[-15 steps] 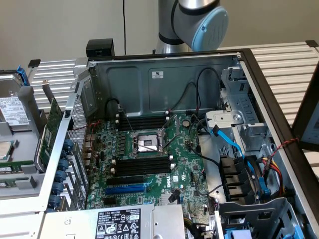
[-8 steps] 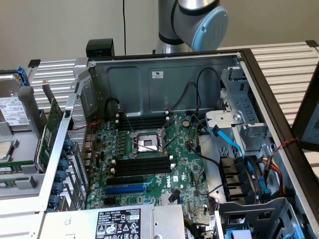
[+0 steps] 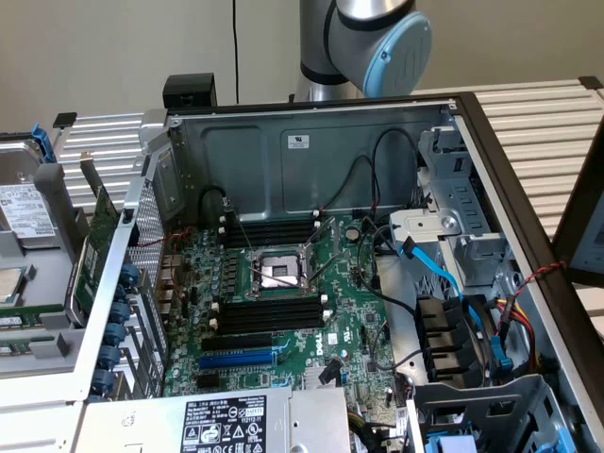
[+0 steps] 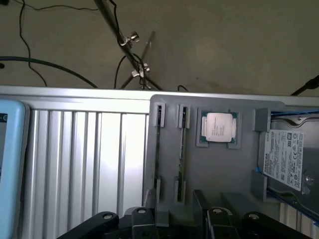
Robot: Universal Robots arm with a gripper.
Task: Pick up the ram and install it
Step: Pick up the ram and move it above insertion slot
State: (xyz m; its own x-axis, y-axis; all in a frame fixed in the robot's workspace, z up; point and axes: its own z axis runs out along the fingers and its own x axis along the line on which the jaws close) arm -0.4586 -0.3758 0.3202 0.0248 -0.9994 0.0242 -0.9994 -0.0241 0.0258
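This looks like a robotics lab set up for computer assembly. An opened computer case [image 3: 321, 142] lies on a ribbed metal surface [image 3: 538, 123] with its motherboard [image 3: 283, 311] exposed, and a robot arm [image 3: 377, 38] stands behind it. A grey parts fixture [image 4: 214, 174] holds a processor [image 4: 218, 128] and a hard drive [image 4: 289, 159]. A clamped stand [image 4: 132, 55] and cables [image 4: 40, 67] occupy the floor.

Memory slots [image 3: 269, 311] unobstructed, blue cable [image 3: 442, 272] aside.

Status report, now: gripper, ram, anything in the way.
Gripper over the gray tray, clear of the ram. Ram on edge in its tray holder, not picked up. Nothing seen in the way.
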